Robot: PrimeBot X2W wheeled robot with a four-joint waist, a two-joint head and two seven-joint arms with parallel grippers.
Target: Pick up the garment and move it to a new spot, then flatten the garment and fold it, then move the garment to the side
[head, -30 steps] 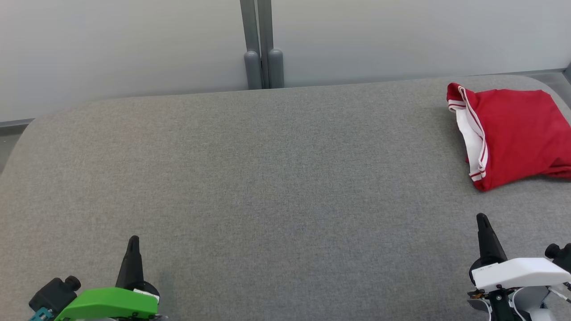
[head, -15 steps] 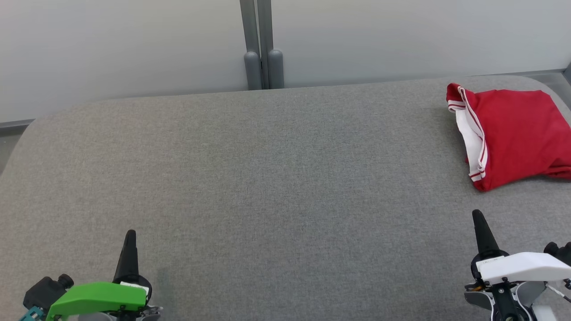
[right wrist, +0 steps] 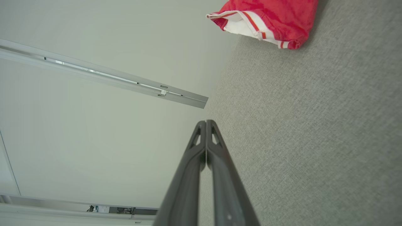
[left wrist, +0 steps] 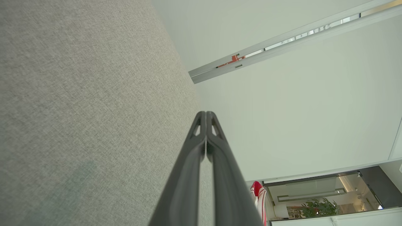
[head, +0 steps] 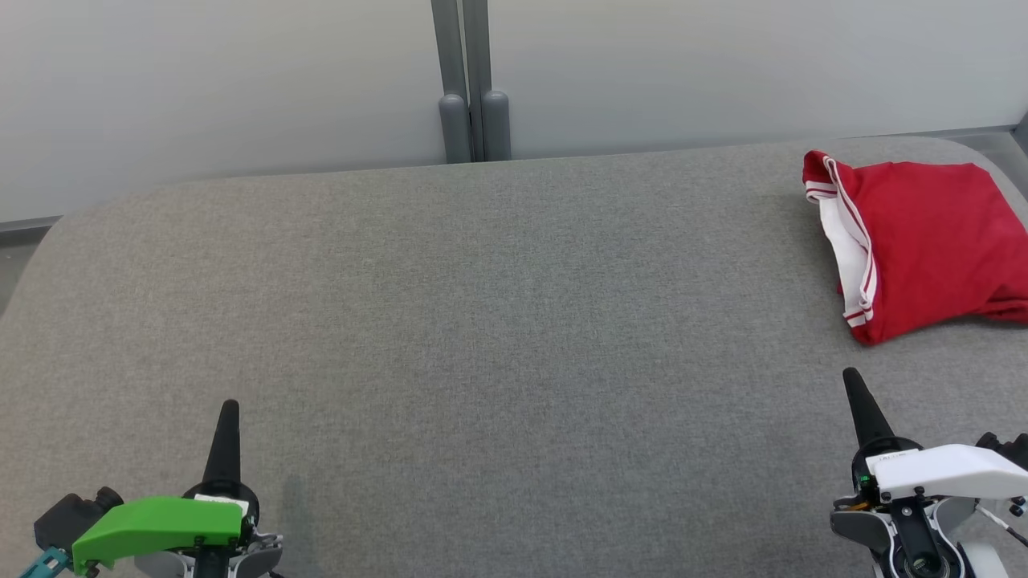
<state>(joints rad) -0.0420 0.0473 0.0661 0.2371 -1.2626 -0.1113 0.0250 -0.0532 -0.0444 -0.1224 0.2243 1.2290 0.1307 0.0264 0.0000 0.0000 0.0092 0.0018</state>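
Red garment (head: 923,241) stays folded on the counter's (head: 482,321) right side, as the job wants. Left hand (head: 229,405) and right hand (head: 848,376), clenched and empty, only moved a little.

Surface: grey fabric top (head: 482,321), with rounded far corners.
On it: red garment (head: 932,241) with white striped trim, loosely folded.
Place: far right corner, its white trim facing left.
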